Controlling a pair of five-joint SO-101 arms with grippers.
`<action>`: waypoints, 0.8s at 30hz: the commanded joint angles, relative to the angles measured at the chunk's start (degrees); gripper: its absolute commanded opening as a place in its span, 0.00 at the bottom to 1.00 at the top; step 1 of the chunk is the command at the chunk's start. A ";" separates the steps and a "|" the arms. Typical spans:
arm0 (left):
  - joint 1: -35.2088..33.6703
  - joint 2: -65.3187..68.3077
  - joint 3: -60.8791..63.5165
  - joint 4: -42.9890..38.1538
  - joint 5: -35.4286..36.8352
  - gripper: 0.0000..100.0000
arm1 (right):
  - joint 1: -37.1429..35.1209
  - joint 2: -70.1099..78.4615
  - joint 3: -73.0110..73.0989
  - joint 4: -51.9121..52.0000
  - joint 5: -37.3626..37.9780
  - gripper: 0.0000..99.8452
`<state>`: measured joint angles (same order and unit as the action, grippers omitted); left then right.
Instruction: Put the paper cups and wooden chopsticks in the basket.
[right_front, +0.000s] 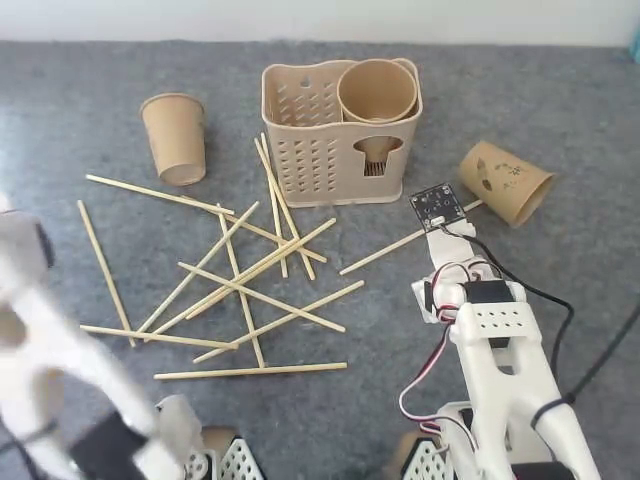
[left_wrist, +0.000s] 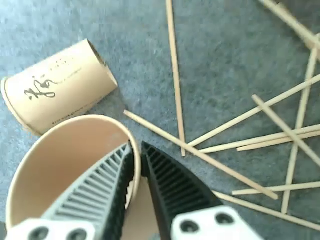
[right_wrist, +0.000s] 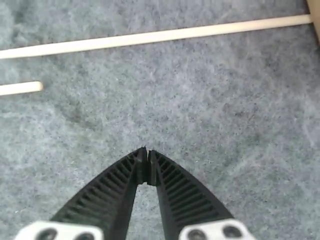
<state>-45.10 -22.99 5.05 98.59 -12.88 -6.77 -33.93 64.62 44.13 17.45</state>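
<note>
1. While the left gripper (left_wrist: 137, 146) pinches a paper cup (left_wrist: 55, 167) by the rim, wall between its jaws, a second cup (left_wrist: 60, 95) lies just ahead.
2. Held cup looks light and crushable, so the rim hold suits.
3. Empty right gripper (right_wrist: 146, 151) is closed; chopstick (right_wrist: 150, 36) ahead looks thin and stiff, grab mid-length.

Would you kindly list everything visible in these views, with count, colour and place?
basket: one, beige, far middle of the mat.
paper cups: five, tan; one in the basket, one lying left of it, one lying right of it, one held by its rim, one lying beside the held one.
wooden chopsticks: about a dozen, pale, scattered before the basket.
mat: one, grey, under everything.
left gripper: black, shut on a cup's rim.
right gripper: black, shut, empty, above the mat.
</note>
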 joint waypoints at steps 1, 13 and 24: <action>8.88 -12.57 -0.48 1.67 4.22 0.01 | 0.75 -1.98 -0.53 -1.01 0.88 0.01; 35.25 -20.13 -6.55 -12.04 22.33 0.01 | 0.84 -1.98 -0.44 -1.01 0.88 0.01; 48.18 -0.70 -22.46 -27.69 27.34 0.01 | 0.84 -1.98 -0.26 -1.89 1.05 0.01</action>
<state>0.26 -28.35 -11.12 76.09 12.35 -6.77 -33.93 64.62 44.13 17.45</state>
